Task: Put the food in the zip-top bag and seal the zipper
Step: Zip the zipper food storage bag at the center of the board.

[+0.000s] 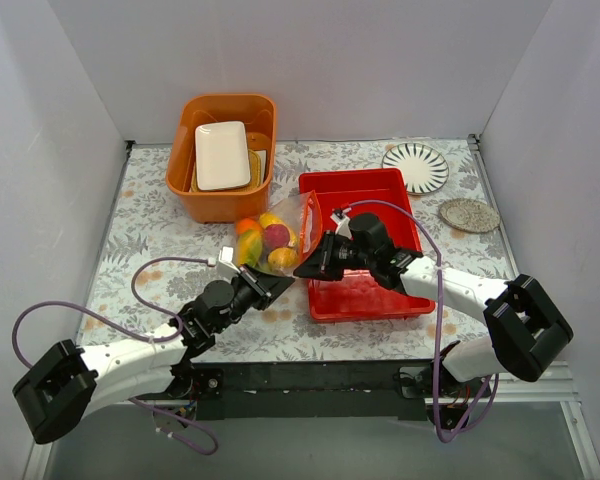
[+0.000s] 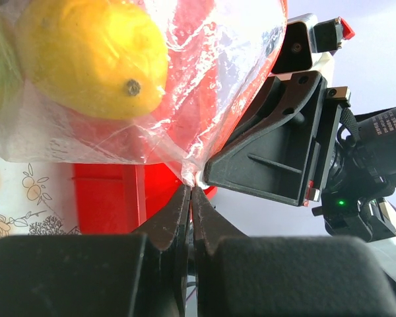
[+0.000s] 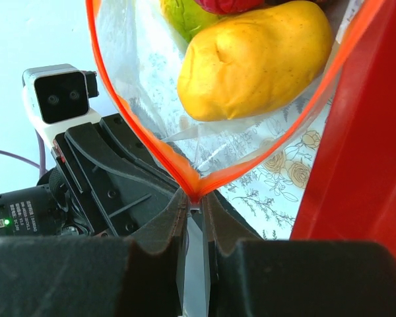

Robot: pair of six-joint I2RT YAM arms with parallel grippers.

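The clear zip-top bag (image 1: 280, 222) is held up between the orange tub and the red tray, with food inside: a yellow mango (image 1: 281, 257), an orange (image 1: 246, 227) and a dark red fruit (image 1: 277, 236). My left gripper (image 1: 283, 282) is shut on a lower corner of the bag (image 2: 193, 177), with the yellow mango (image 2: 92, 59) just above it. My right gripper (image 1: 305, 268) is shut on the orange-red zipper (image 3: 132, 125) at the point where its two sides meet (image 3: 197, 193). Above that point the strip spreads apart in a V. The mango (image 3: 251, 59) shows through the bag.
An orange tub (image 1: 185, 185) at the back holds a white plate (image 1: 222, 155). A red tray (image 1: 365, 290) lies right of the bag, under my right arm. A striped plate (image 1: 416, 167) and a grey coaster (image 1: 469, 214) sit at the back right.
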